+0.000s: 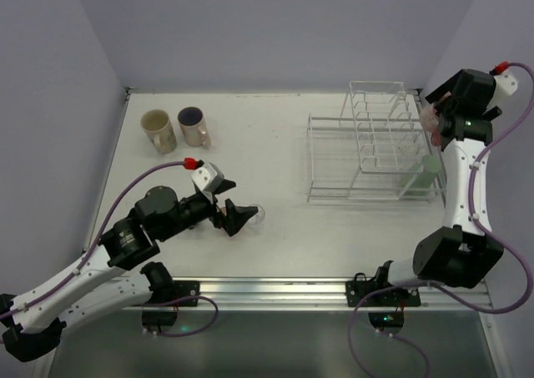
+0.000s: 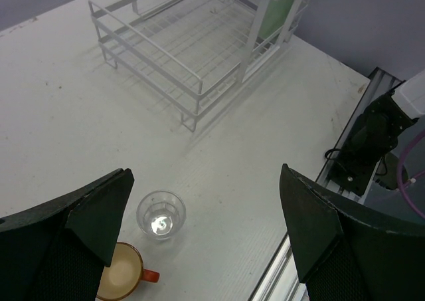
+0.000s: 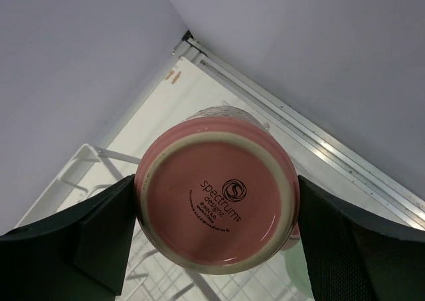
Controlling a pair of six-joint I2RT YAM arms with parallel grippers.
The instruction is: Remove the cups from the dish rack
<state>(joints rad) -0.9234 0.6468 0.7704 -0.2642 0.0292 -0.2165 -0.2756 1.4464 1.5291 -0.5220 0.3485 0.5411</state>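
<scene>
Biggest thing first: the white table [image 1: 275, 136] is the landing zone, and the dish rack [image 1: 371, 148] sits on its right side, right in front of the right arm, which makes that arm the natural one to pick from it. The only cup I can see in the rack is a green tumbler [image 1: 429, 171], lodged among the upright wires at the near right end; those dividers are what keep it in place. Above that same end hangs the right gripper [image 1: 435, 115], raised high and clenched on a pink cup [image 3: 216, 195]. The wrist camera looks straight at the cup's stamped base, so the fingers pinch it across its sides. By my read it is held high to keep it above the wire tops before it crosses to the table. On the far left of the table a beige mug [image 1: 158, 131] and a second mug [image 1: 193, 126] with a dark inside stand upright, side by side, well apart from the rack. Nearer the arms, the left gripper [image 1: 236, 218] hovers high with its jaws spread wide and nothing in them. Below it a clear glass [image 2: 161, 214] stands on its own, and an orange cup [image 2: 123, 274] sits just beside the glass; touching or not, I cannot tell.
</scene>
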